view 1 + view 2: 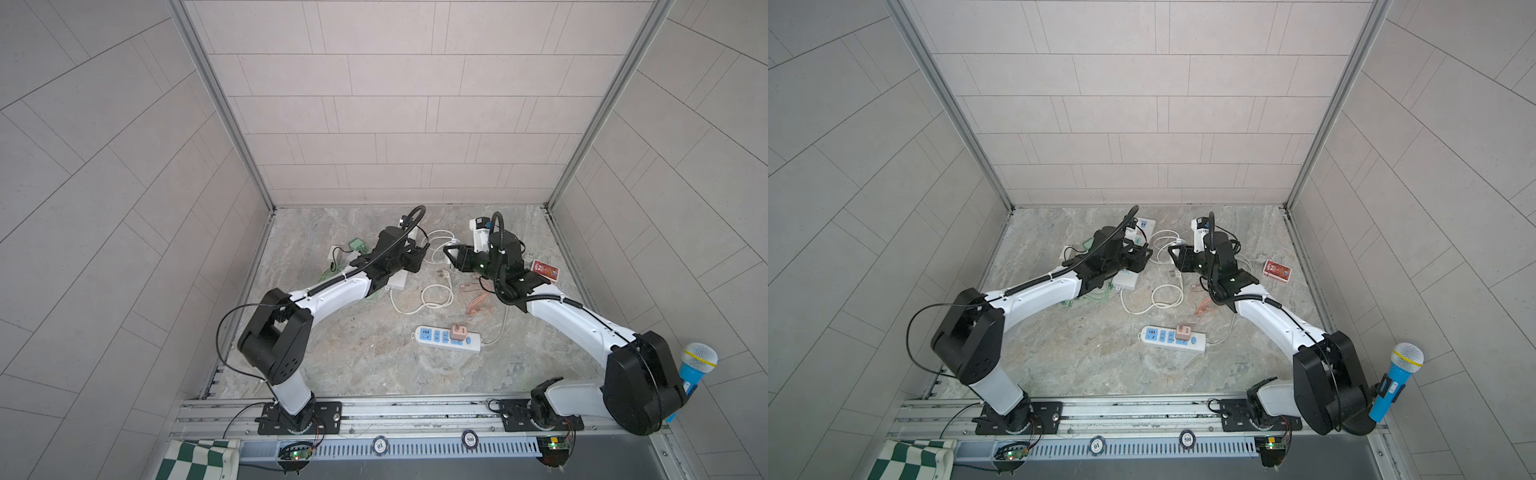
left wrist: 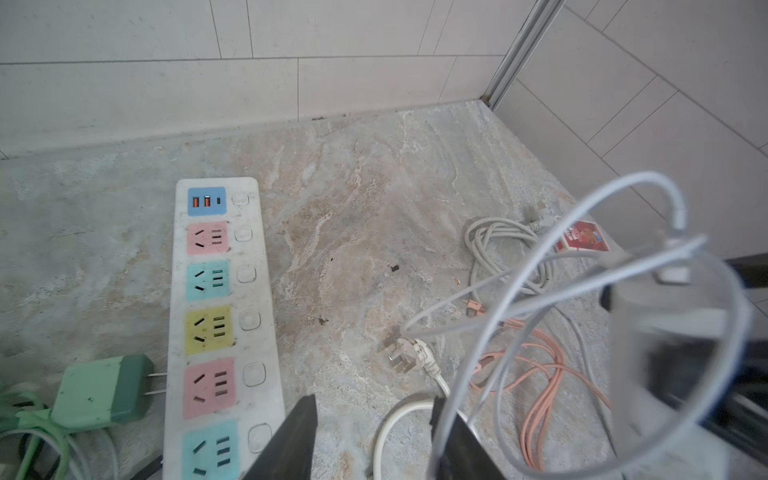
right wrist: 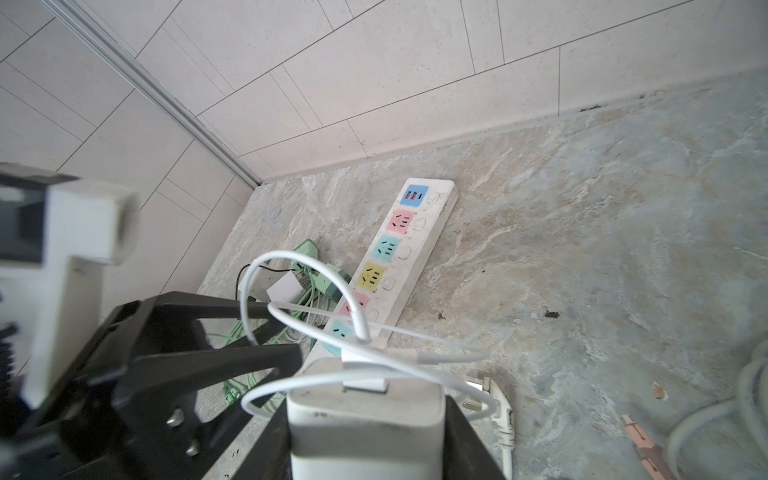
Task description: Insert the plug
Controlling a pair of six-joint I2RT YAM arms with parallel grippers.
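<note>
The plug (image 3: pixel 365 440) is a white charger block with a thin white cable (image 3: pixel 291 254) stuck into its end. My right gripper (image 3: pixel 366 399) is shut on it, one finger on each side, held above the floor. The multi-coloured power strip (image 2: pixel 220 332) (image 3: pixel 399 257) lies flat beyond it, its middle under the left arm in both top views. My left gripper (image 2: pixel 374 440) (image 1: pixel 419 259) faces the right one (image 1: pixel 449 254) at close range. It stands open, and a loop of the thin cable hangs between its jaws.
A three-pin plug (image 2: pixel 405 357) on a thick white cord lies on the floor below the grippers. A green charger (image 2: pixel 104 395) sits beside the strip. Orange cable (image 2: pixel 540 395), a red box (image 1: pixel 545 270) and a second strip (image 1: pixel 446 338) with a pink adapter lie nearby.
</note>
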